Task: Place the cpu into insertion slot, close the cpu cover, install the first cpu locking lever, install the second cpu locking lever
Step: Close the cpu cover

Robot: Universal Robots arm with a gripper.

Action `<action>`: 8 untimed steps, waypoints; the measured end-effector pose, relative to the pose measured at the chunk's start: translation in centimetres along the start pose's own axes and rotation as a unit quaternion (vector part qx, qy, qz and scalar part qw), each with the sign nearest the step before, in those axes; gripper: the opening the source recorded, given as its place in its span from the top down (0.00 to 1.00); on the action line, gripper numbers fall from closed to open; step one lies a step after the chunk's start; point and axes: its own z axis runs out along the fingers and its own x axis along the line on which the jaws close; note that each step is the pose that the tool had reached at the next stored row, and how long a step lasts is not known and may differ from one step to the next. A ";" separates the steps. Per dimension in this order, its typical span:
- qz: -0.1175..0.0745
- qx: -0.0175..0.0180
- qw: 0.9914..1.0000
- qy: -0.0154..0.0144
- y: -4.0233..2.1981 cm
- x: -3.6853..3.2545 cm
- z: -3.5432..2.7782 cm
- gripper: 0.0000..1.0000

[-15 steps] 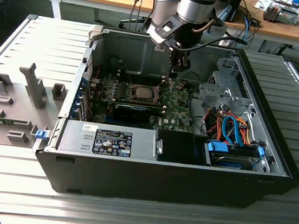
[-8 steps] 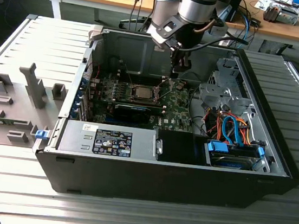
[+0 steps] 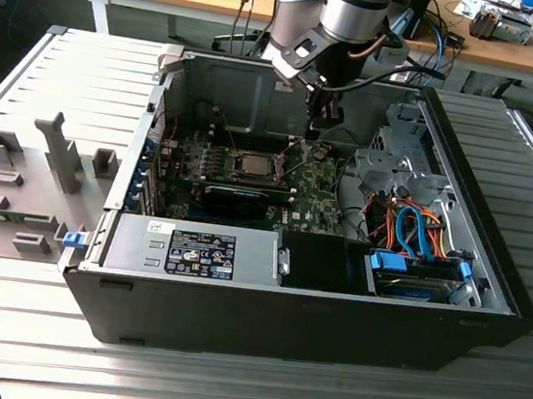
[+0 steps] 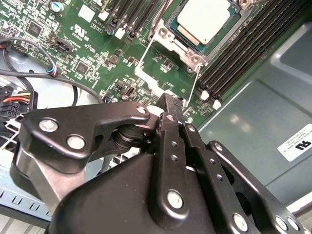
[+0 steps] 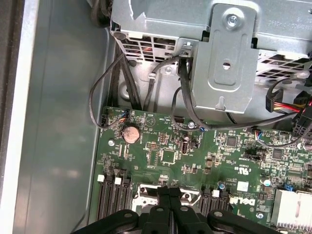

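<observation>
The cpu [image 4: 204, 18] shows its silvery face, lying in the insertion slot [image 3: 254, 166] on the green motherboard [image 5: 165, 156]. A silvery metal frame [image 4: 171, 40] rims it; this is not the cpu cover lying flat. The raised cpu cover's two thin side arms [image 4: 145, 51] [image 4: 193, 85] run out from two of the slot's corners toward my gripper. My gripper [image 3: 321, 133] hangs inside the case, to the exterior view's right of the slot and above the board. Its black fingers [image 5: 164, 195] are pressed together, shut, with nothing between them; the tip [image 4: 168, 101] hovers just short of the arms' ends.
A long black card [image 3: 238, 196] lies in front of the slot. A metal drive cage [image 5: 229, 58] with black cables stands beyond the board, and orange and blue cables [image 3: 419, 228] fill the case's right. Grey fixtures [image 3: 15, 188] sit outside on the left.
</observation>
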 end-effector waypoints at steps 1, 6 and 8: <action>0.000 0.000 1.000 0.000 0.04 0.00 0.00 0.89; 0.000 0.000 1.000 0.000 0.32 -0.04 0.00 0.89; 0.000 0.000 1.000 0.000 0.42 -0.06 -0.01 0.89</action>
